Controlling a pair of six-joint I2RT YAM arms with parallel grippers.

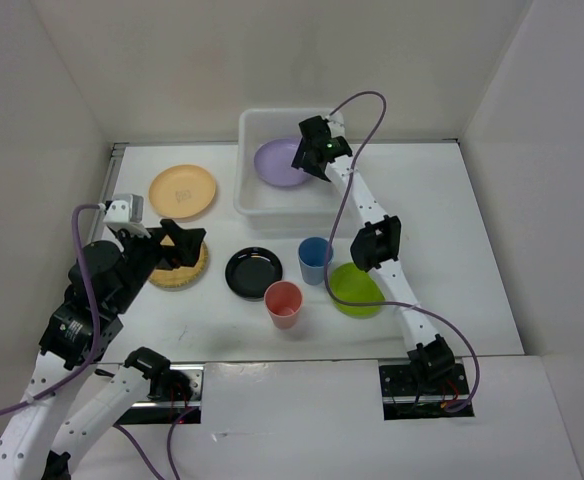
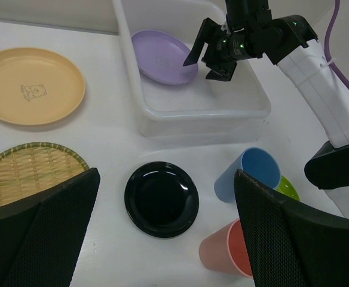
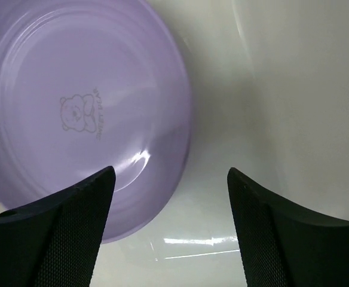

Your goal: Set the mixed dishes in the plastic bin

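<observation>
Lavender plate [image 1: 280,162] lies inside the bin [image 1: 262,205], toward its left side. Right tool [image 2: 208,58] hangs just above the plate, fingers spread, gripping nothing. Left tool [image 2: 167,179] is spread and empty too, above the woven plate [image 1: 180,270]. On the desk [image 1: 442,220] sit 4 plates, including orange [image 1: 183,190], black [image 1: 254,272] and green [image 1: 357,290], and 2 cups, blue [image 1: 314,258] and pink [image 1: 284,303].
</observation>
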